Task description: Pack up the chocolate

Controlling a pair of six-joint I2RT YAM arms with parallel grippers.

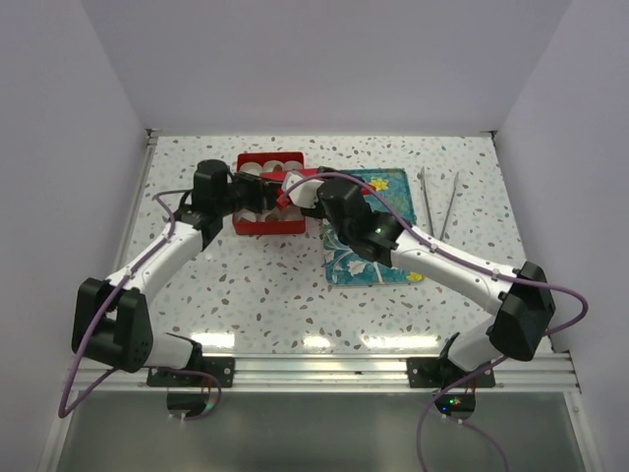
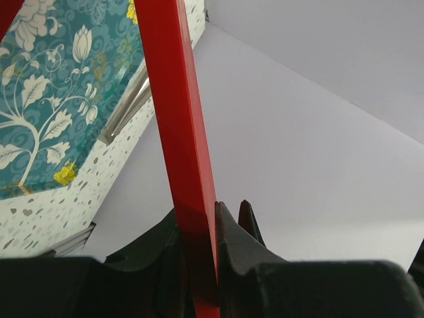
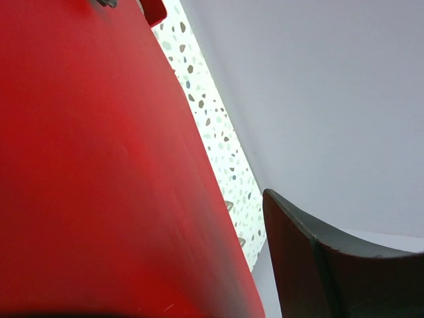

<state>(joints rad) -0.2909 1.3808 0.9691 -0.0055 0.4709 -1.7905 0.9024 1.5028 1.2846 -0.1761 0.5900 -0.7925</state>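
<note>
No chocolate pieces show in any view. A red box (image 1: 267,225) holding round white paper cups (image 1: 276,166) stands at the back middle of the table. My left gripper (image 1: 239,192) is at its left side, shut on the thin edge of the box's raised red lid, which runs up between the two fingers (image 2: 199,228). My right gripper (image 1: 301,194) is at the box's right side. In the right wrist view a broad red surface (image 3: 99,165) fills the left. One dark finger (image 3: 318,265) stands apart from it, with a gap between. The other finger is hidden.
A teal tray (image 1: 381,267) with a white and yellow flower print lies right of the red box, partly under my right arm; it also shows in the left wrist view (image 2: 53,99). Metal tongs (image 1: 438,202) lie at the back right. White walls enclose the table.
</note>
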